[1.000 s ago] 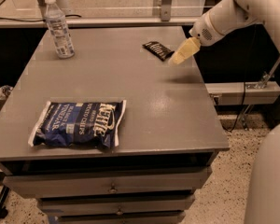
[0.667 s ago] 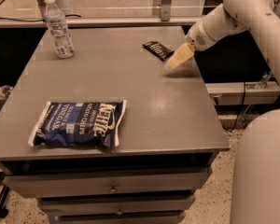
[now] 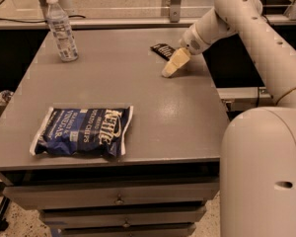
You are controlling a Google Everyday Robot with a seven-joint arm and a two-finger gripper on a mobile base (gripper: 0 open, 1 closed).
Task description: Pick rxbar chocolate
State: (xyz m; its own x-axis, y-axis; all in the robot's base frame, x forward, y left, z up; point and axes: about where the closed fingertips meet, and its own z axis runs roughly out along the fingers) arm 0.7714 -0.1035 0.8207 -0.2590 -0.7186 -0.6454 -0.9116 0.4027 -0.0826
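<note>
The rxbar chocolate [image 3: 162, 50], a small flat black bar, lies on the grey table [image 3: 128, 88] at the far right. My gripper [image 3: 168, 71] hangs from the white arm, pointing down and to the left. Its tips are just in front of the bar, close above the tabletop, and its upper part covers the bar's right end. It holds nothing that I can see.
A large blue Kettle chips bag [image 3: 83, 131] lies near the table's front left. A clear water bottle [image 3: 60, 28] stands at the back left. My white arm and base [image 3: 261, 157] fill the right side. Drawers sit under the table's front edge.
The arm has swung further into view and the gripper has shifted a little left and toward the front, staying beside the bar. The bar, bag and bottle have not moved.
</note>
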